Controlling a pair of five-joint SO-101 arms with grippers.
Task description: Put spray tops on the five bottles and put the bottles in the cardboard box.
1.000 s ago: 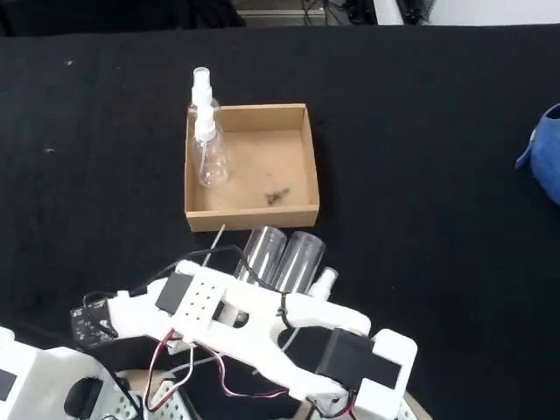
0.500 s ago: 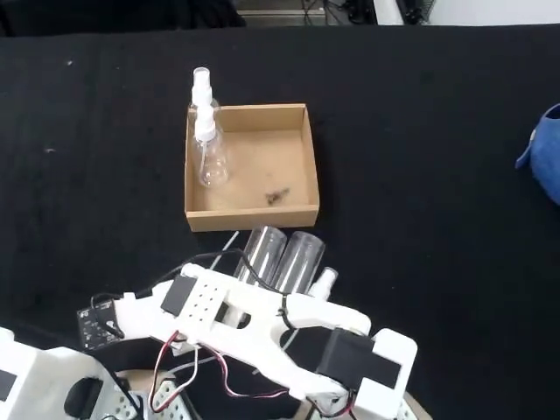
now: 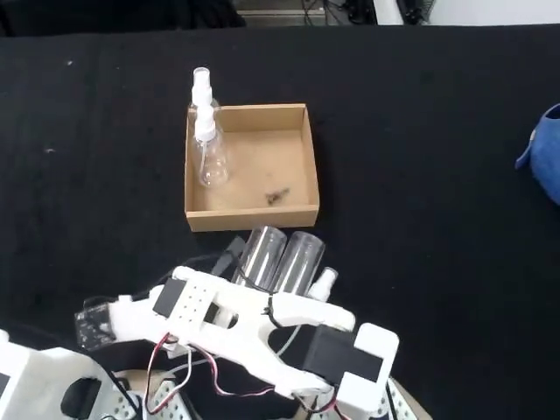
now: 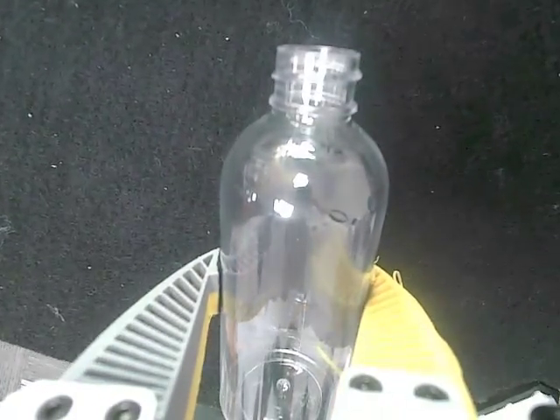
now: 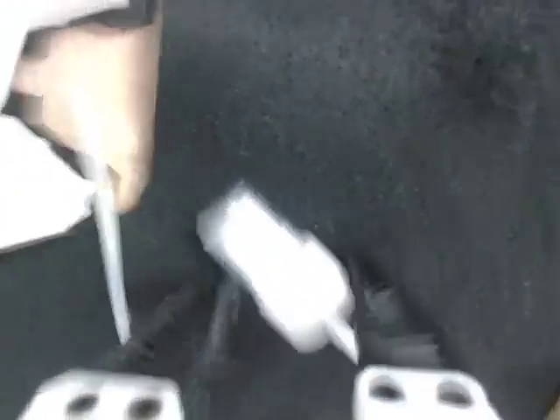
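The left end effector (image 4: 289, 367) is closed around the lower body of a clear, uncapped bottle (image 4: 302, 219) over the black surface (image 4: 105, 131). The bottle is probably light, thin-walled, slippery plastic, so a moderate mid-body grip suits it and leaves the threaded neck free.

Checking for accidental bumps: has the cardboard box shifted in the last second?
No. In the high view the cardboard box keeps the same place against the table's far edge and the blue object at right.
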